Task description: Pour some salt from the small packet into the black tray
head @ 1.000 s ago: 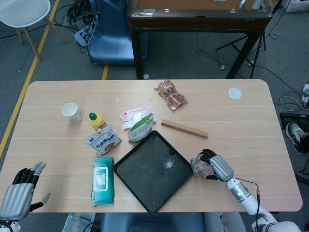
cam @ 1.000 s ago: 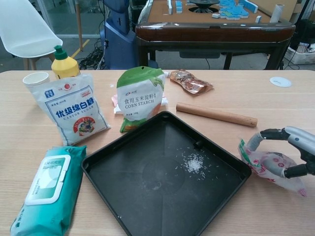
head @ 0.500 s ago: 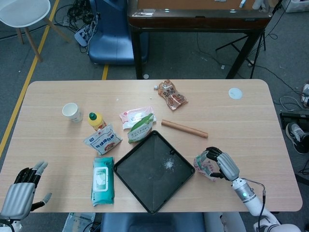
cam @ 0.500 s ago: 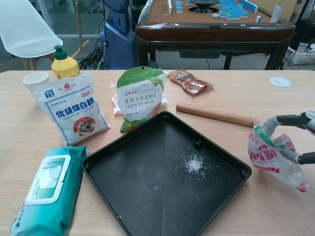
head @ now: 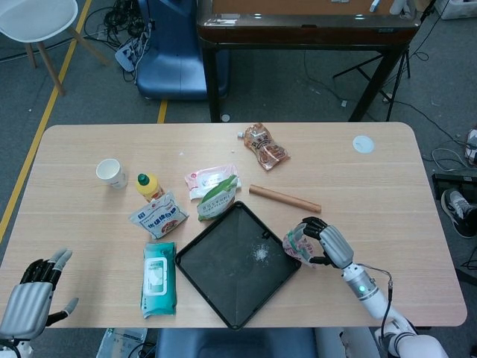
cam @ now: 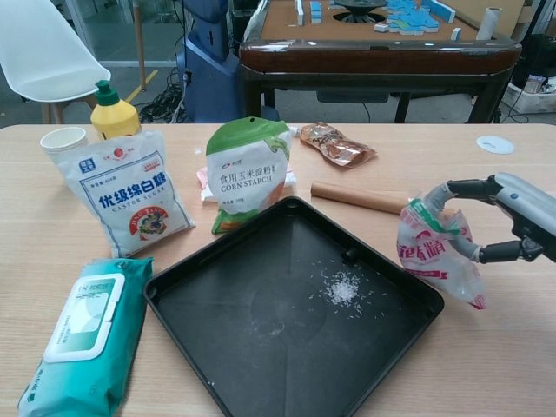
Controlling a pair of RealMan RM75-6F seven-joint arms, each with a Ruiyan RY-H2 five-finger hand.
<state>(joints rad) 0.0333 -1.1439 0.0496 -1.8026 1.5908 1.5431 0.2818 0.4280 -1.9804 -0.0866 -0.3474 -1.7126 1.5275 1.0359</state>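
Observation:
My right hand (head: 326, 242) (cam: 512, 219) holds the small salt packet (head: 296, 243) (cam: 432, 249), a clear bag with red print and a green top, lifted above the right corner of the black tray (head: 216, 283) (cam: 217, 347). A small patch of white salt (head: 261, 253) (cam: 342, 287) lies on the tray floor just left of the packet. My left hand (head: 31, 294) rests at the table's front left corner, fingers apart and holding nothing; the chest view does not show it.
Around the tray: a teal wipes pack (head: 159, 278) (cam: 78, 334), a sugar bag (head: 158, 214) (cam: 129, 193), a corn starch bag (head: 217, 198) (cam: 249, 171), a yellow bottle (head: 149, 184) (cam: 113, 113), a paper cup (head: 111, 173) (cam: 62, 141), a wooden rolling pin (head: 284, 198) (cam: 360, 197), a snack packet (head: 265, 146) (cam: 337, 143).
My right hand has lifted the salt packet off the table and carried it left, from beside the tray to over its right corner. The left hand has stayed put.

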